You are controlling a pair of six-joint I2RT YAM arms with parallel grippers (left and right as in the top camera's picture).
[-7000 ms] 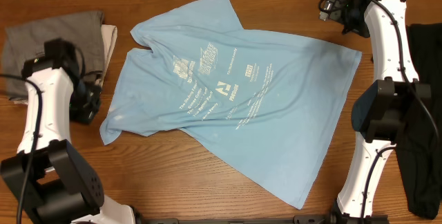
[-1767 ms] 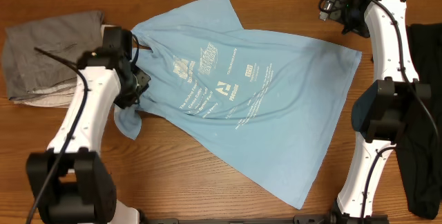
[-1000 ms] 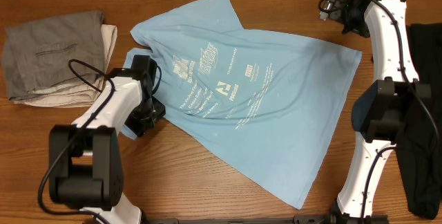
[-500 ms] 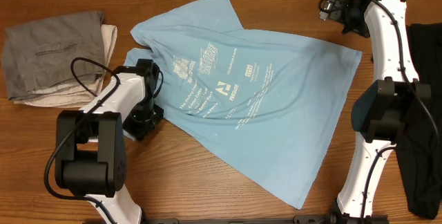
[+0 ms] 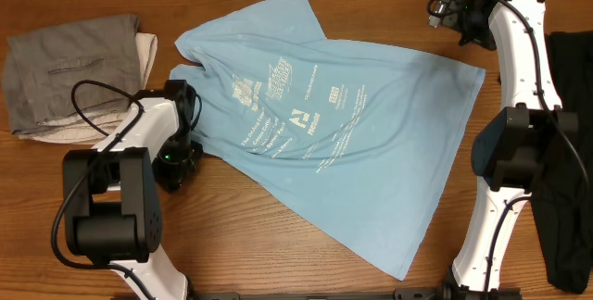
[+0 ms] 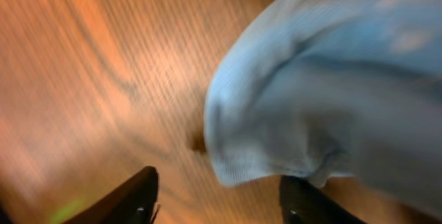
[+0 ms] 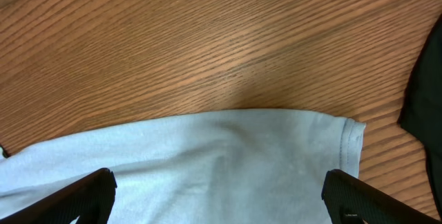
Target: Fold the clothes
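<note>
Left gripper [image 6: 221, 200] first: its jaws stand apart with nothing pinched between them. Both dark tips are cut off by the bottom edge of a badly blurred wrist view. Just ahead, at 12 o'clock from the tips, a rolled edge of the light blue T-shirt [image 6: 331, 99] bulges over the wooden worktop [image 6: 90, 79]. Whether the right-hand tip touches the cloth, the blur will not let me say. From overhead these jaws are hidden under the arm's own wrist, which sits at the shirt's 9 o'clock edge.

Right gripper [image 7: 221, 210]: jaws wide open and empty. Only the two tips show, in the lower corners, with a hemmed corner of the shirt lying in front of them. Overhead, it sits at 1 o'clock on the worktop.

The shirt spreads across the middle of the worktop, its white print facing up but too small to read. A grey garment [image 5: 65, 68] lies at 10 o'clock on a mostly covered beige cloth [image 5: 145, 50]. A black cloth [image 5: 567, 152] at 3 o'clock is cut off by the frame and partly behind the right arm.
</note>
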